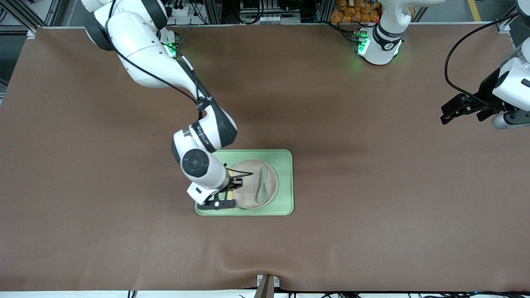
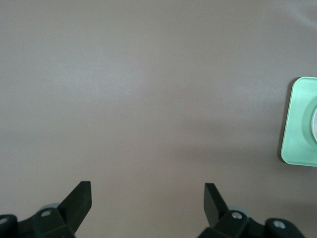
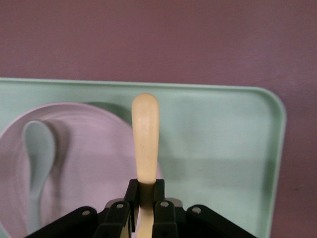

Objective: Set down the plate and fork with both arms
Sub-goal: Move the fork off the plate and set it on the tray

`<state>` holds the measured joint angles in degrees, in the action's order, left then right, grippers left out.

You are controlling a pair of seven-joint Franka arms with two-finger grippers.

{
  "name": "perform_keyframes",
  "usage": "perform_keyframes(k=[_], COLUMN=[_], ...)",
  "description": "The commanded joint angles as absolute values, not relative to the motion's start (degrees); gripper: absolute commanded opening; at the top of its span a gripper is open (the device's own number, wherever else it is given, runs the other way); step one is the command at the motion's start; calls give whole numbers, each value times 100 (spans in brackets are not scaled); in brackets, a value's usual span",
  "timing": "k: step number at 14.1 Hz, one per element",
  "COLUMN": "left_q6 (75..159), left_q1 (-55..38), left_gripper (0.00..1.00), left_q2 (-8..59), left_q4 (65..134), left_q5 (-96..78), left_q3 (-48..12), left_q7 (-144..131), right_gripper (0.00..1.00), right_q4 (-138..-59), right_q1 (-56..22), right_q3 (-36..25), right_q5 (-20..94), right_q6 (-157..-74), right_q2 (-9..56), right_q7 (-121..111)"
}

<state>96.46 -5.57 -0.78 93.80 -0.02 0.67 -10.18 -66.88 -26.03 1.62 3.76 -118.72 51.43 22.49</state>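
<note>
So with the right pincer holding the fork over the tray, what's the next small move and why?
Probably lower the fork a little and let go. The right pincer is shut on it over the tray, at the edge of the plate that holds the spoon. The left pincer waits open over bare table.

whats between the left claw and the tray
Nothing: bare brown table in the front view, and the same in the left wrist view. The left claw hangs open toward the left arm's end; the green tray sits mid-table.
</note>
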Motion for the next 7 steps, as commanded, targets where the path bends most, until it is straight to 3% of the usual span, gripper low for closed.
perform_keyframes(k=[1, 7], left_q6=[9624, 9624], left_q1=[-483, -483], left_gripper=[100, 100], left_q2=[-255, -237], left_q4=[9536, 9545], left_q5=[-97, -97], left_q3=[35, 35], left_q7=[-888, -896], right_gripper=[0, 0], right_q4=[-7249, -8445], right_q1=[-2260, -2197], right_q3=[264, 281], right_q5=[483, 439], right_q6=[-11803, -12892], right_q2=[4826, 4553], right_q7=[1873, 1837])
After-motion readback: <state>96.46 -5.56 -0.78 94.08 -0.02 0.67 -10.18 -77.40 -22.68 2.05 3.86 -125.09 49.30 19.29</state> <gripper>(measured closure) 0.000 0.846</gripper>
